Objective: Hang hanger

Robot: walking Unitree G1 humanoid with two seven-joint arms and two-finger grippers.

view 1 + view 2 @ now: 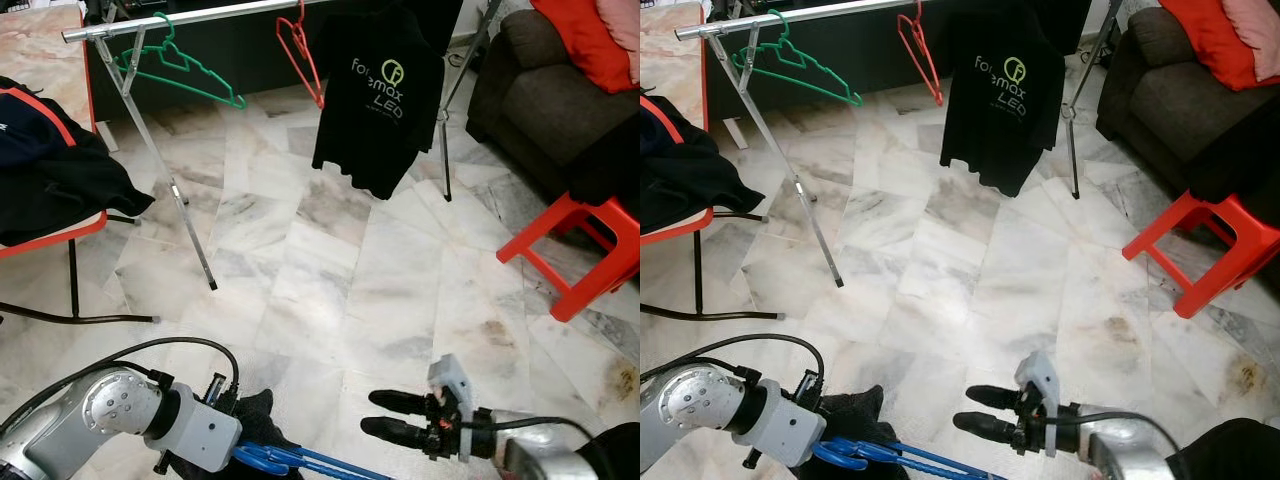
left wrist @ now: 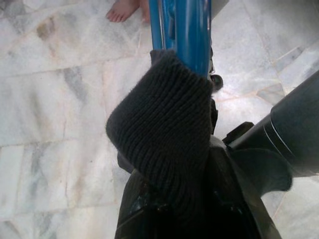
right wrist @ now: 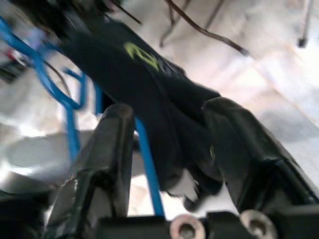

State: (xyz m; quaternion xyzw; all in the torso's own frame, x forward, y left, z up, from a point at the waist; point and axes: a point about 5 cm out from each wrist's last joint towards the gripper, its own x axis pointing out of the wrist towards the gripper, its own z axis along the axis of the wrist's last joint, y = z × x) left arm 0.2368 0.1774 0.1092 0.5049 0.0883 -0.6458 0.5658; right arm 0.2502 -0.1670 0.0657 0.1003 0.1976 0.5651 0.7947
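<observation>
We held the blue plastic hanger (image 1: 300, 461), with dark cloth on it, low before us in our left gripper (image 1: 232, 432), whose fingers were closed on it. Its long bar ran toward our right gripper (image 1: 392, 417), which was open, empty and just beside it. The silver metal rail (image 1: 190, 17) stood well apart ahead.

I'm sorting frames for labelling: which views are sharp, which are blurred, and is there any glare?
Head views: sharp, evenly lit, soft sheen on the marble floor, no harsh glare. Left wrist view: the blue hanger and the dark cloth are close and slightly soft. Right wrist view: motion-blurred, the right claw dark against washed-out bright floor.
</observation>
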